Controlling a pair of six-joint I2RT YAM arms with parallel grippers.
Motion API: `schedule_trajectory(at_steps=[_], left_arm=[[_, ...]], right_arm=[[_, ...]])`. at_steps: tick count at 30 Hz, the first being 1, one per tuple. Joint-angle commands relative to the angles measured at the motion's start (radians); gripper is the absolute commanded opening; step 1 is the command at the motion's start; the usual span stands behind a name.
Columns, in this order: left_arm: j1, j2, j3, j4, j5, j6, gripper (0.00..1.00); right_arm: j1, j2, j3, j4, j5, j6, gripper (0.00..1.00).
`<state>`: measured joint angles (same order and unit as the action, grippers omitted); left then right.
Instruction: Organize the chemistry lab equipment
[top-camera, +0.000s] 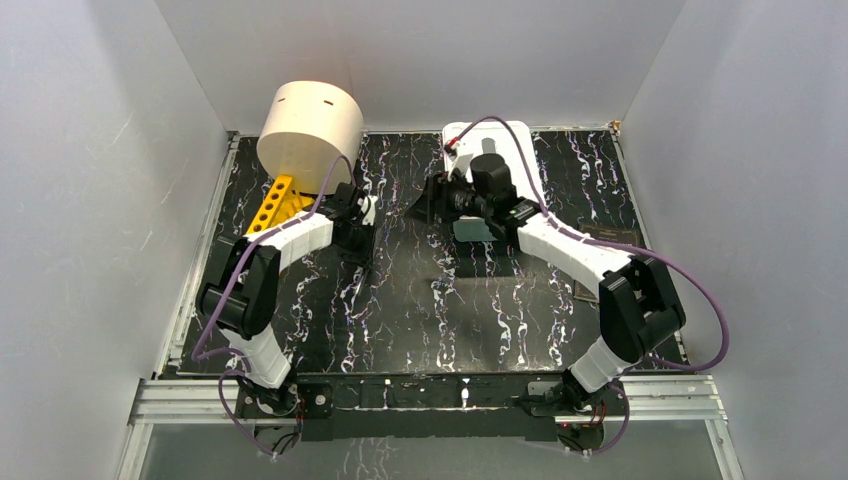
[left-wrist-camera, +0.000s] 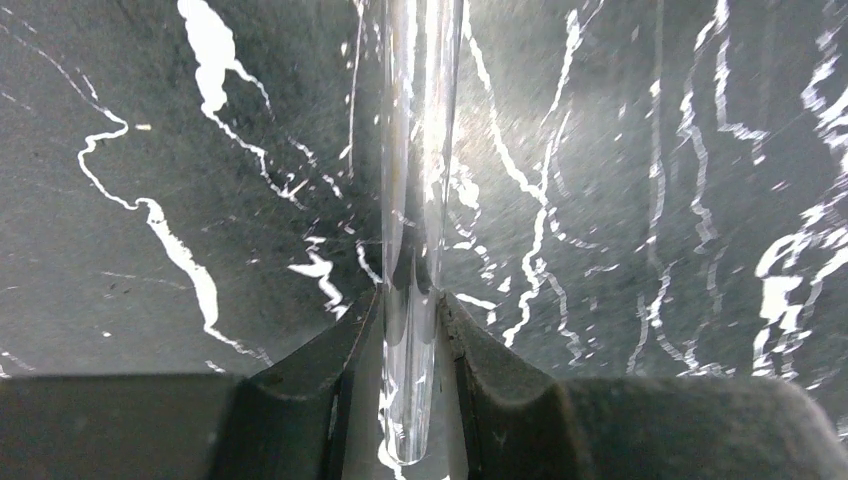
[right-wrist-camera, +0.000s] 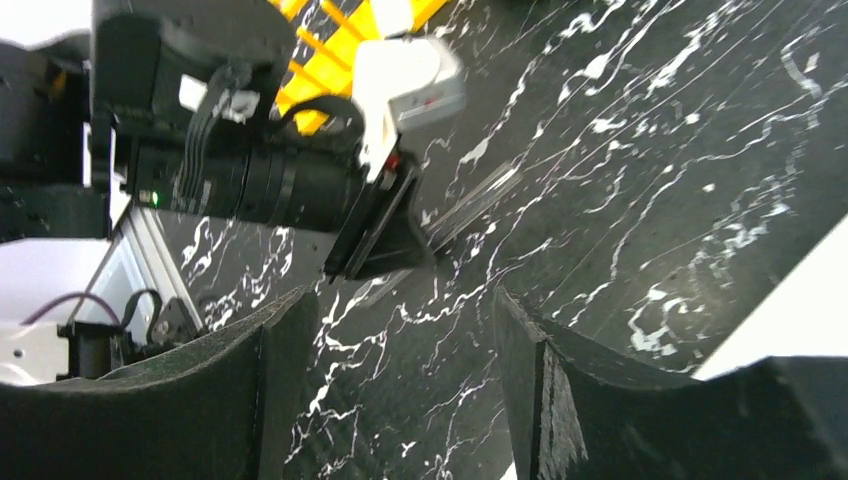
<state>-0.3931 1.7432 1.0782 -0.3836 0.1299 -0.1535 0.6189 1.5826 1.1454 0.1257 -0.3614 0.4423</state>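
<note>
closest to the lens, the left jaws are pinched in tight on a clear glass tube (left-wrist-camera: 415, 200). it's gripped nearer its middle, so a good part of its length sticks out ahead over the dark marbled desk (left-wrist-camera: 150, 150). whether the tube is resting on the desk or lifted just off it can't be told. the right jaws are spread wide with nothing in them, held well up over the desk and pointed at the left arm. the yellow holed rack (top-camera: 278, 203) is parked just beside the left wrist, right by the big cream cylinder (top-camera: 310, 135).

best guess: the tube is meant for a rack hole. the squeeze should be kept light, since it's slick glass. even with the grip nearer the middle, the free length will lever, so any swing is better done slowly. the rounded end probably has to go in first, so a handoff to the open jaws may be needed.
</note>
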Motion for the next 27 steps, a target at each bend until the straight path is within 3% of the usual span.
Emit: schedule_trajectory(at_steps=[1,14,27], left_arm=[[-0.006,-0.065,-0.007,0.097,0.034,-0.166,0.17],[-0.001,-0.132,0.002,0.18,-0.005,-0.392,0.17],[0.018,-0.105,0.039,0.224,0.07,-0.458,0.2]], right_arm=[[0.048,-0.041,-0.029,0.009,0.036,-0.042,0.74],[0.086,0.0,-0.078,0.033,0.031,-0.004,0.8],[0.096,0.099,-0.091,0.099,-0.028,0.044,0.8]])
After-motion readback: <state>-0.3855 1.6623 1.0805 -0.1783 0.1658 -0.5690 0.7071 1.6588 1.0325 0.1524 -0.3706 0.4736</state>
